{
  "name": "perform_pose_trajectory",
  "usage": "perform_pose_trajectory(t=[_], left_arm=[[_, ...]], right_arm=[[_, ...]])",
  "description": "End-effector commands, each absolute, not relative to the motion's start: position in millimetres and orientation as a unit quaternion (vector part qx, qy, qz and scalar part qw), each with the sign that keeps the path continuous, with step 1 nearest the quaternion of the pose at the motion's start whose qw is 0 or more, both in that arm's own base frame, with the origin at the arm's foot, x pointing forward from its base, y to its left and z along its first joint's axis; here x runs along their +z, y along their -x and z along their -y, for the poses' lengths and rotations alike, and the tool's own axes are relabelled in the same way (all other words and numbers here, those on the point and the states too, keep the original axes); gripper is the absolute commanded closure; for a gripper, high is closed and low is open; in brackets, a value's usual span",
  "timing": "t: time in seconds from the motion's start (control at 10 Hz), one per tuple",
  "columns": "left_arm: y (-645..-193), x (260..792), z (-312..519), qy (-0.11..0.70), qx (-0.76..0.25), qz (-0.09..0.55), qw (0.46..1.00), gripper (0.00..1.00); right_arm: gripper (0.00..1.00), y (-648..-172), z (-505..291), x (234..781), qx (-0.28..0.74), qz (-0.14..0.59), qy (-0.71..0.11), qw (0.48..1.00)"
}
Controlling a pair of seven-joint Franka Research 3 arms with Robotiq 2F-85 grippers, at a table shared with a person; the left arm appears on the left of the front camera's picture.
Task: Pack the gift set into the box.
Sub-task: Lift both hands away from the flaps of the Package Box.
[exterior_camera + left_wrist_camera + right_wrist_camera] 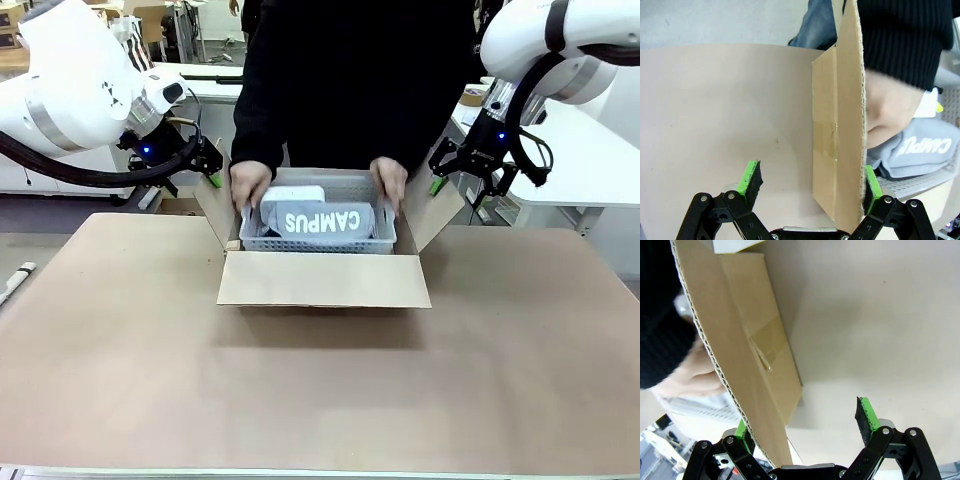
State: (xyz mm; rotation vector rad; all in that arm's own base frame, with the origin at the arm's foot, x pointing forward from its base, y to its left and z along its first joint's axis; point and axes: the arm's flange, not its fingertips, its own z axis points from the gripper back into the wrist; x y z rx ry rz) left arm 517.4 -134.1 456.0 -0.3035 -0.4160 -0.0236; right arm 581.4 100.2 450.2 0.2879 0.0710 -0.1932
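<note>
Table [120,350]: wide, flat, covered in a matt tan sheet.

Carton [325,282]: plain brown corrugated cardboard, rectangular, mid-table towards the far side, top open, flaps splayed outward. Raw fluted edges show on the left side flap [837,125] and the right side flap [740,340]. A strip of clear tape [765,347] sits on the right one.

Gift set: the grey perforated basket [320,242] is rigid with slotted walls. It sits in the carton mouth with its front wall showing above the carton's front panel, so I judge it partway in. Inside lies the CAMPUS item [325,222], grey, soft-looking, with rounded ends and white letters. There is a white piece just behind it; I can't tell what it is.

Person: one hand [250,185] and the other hand [390,180] hold the basket's two ends, between basket and flaps.

Left gripper [810,182]: jaws spread wide, nothing clamped. The flap edge rests against one green pad [870,185]. Right gripper [804,422]: likewise spread, with the flap leaning on one finger.

Risks:
- The flaps look propped, not pinched, so a finger drifting outward could let a flap swing in onto basket or hands.
- The fit looks snug, so a tilted basket may catch a corner on the rim.
- Knuckles could be squeezed between basket and carton wall.
- Any gripper move here happens close to the person's wrists.
</note>
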Motion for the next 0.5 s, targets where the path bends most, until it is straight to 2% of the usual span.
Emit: perform_pose_trajectory(t=[0.0, 0.4], left_arm=[[-516.1, 458.1, 133.8, 0.144, -0.006, 0.205, 0.968, 0.00], [-516.1, 458.1, 133.8, 0.144, -0.006, 0.205, 0.968, 0.00]], right_arm=[[0.00, -580.6, -100.0, 453.4, -0.095, -0.034, -0.134, 0.986], [0.00, -580.6, -100.0, 453.4, -0.095, -0.034, -0.134, 0.986]])
